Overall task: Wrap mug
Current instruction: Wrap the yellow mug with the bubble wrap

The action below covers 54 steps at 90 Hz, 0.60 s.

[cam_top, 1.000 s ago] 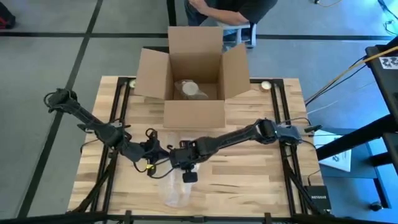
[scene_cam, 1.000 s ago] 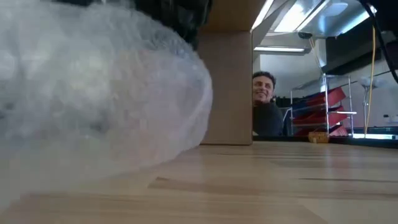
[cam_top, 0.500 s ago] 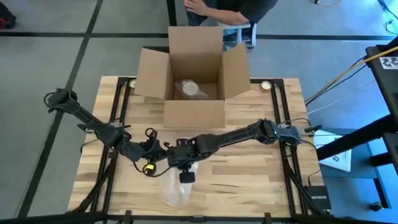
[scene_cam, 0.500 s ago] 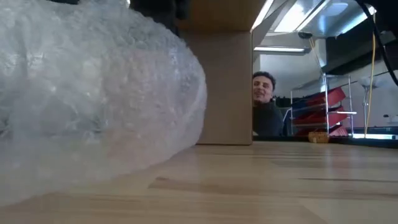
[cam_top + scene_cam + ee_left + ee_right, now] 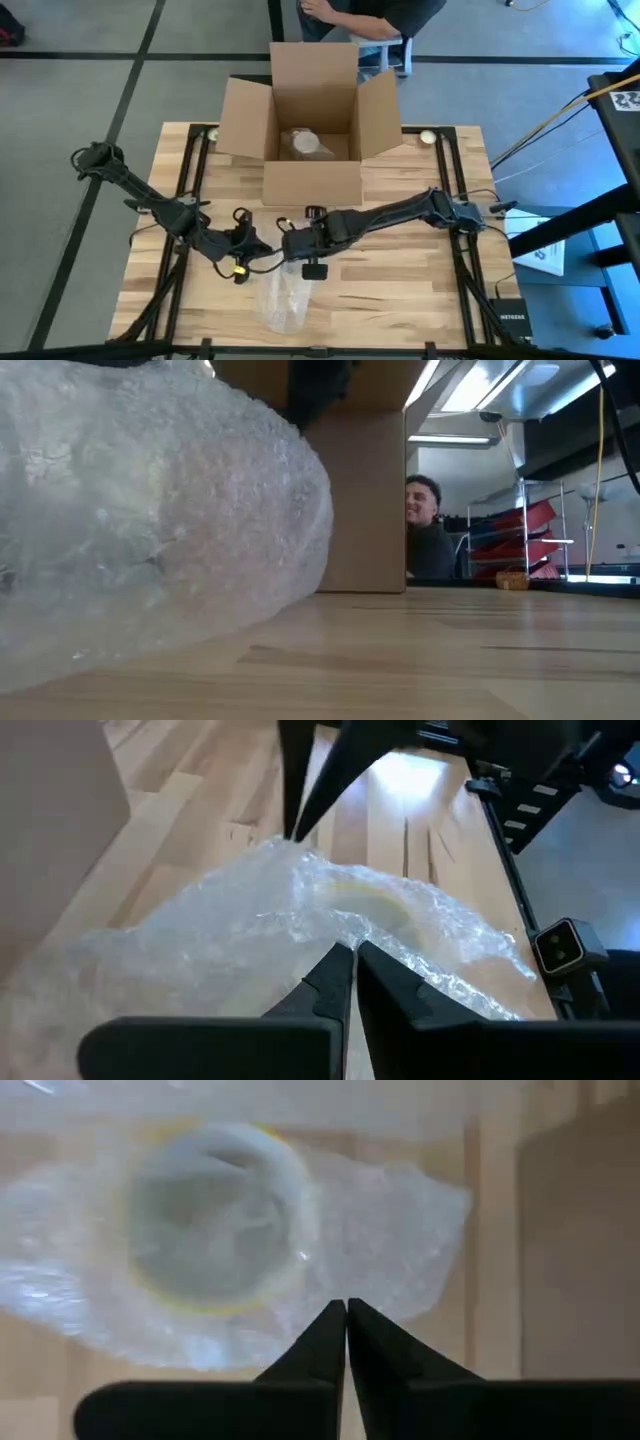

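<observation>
The right hand (image 5: 300,243) has drawn back toward the frame's centre, fingers pressed together on nothing, off the bubble-wrapped mug (image 5: 282,302) at lower centre; the wrapping looks nearly finished. The left hand (image 5: 262,250), jaws narrow, seems to pinch the wrap's edge. A cardboard box (image 5: 311,180) stands behind on the table (image 5: 420,290).

Both dark arms meet mid-table over the light wooden table (image 5: 420,290). Left gripper (image 5: 262,251) and right gripper (image 5: 287,247) sit close together at the top edge of a clear bubble-wrap bundle (image 5: 282,302). Open brown cardboard box (image 5: 312,182) behind holds a wrapped item (image 5: 307,143).
</observation>
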Motion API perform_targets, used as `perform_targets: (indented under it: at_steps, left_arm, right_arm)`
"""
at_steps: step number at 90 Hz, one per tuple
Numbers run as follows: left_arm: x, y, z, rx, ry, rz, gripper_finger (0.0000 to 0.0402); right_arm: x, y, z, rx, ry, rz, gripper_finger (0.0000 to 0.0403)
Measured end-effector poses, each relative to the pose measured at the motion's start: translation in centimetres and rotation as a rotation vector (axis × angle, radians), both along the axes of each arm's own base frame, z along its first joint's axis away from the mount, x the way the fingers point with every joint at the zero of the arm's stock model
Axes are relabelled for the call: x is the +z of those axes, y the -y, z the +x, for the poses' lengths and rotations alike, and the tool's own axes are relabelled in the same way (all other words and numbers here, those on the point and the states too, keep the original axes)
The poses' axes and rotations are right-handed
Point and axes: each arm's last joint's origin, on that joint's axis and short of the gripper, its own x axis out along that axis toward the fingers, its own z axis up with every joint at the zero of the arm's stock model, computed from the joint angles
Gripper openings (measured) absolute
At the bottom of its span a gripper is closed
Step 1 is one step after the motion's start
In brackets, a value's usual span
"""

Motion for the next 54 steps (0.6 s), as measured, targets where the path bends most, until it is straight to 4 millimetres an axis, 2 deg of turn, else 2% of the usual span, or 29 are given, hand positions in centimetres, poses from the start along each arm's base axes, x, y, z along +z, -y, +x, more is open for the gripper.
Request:
perform_targets:
  at_steps: [14,27,40,49,54]
  left_arm:
    - [-0.1,0.0,0.0,-0.005,-0.007,0.003,0.0]
    - [0.0,0.0,0.0,0.006,0.003,-0.009,0.0]
    - [0.0,0.0,0.0,0.003,0.002,-0.006,0.0]
    - [0.0,0.0,0.0,0.005,0.003,-0.006,0.0]
    - [0.0,0.0,0.0,0.007,0.003,0.0,0.0]
  right_arm:
    - [-3.0,0.1,0.9,-0.002,0.041,-0.035,0.0001]
    - [-2.4,-0.5,2.0,0.06,0.158,0.079,0.0001]
    - [-2.3,-1.5,2.2,0.136,0.177,0.177,0.0001]
    - [-3.0,-1.7,2.4,0.15,0.163,0.197,0.0001]
    - [-4.1,-1.6,2.6,0.145,0.128,0.19,0.0001]
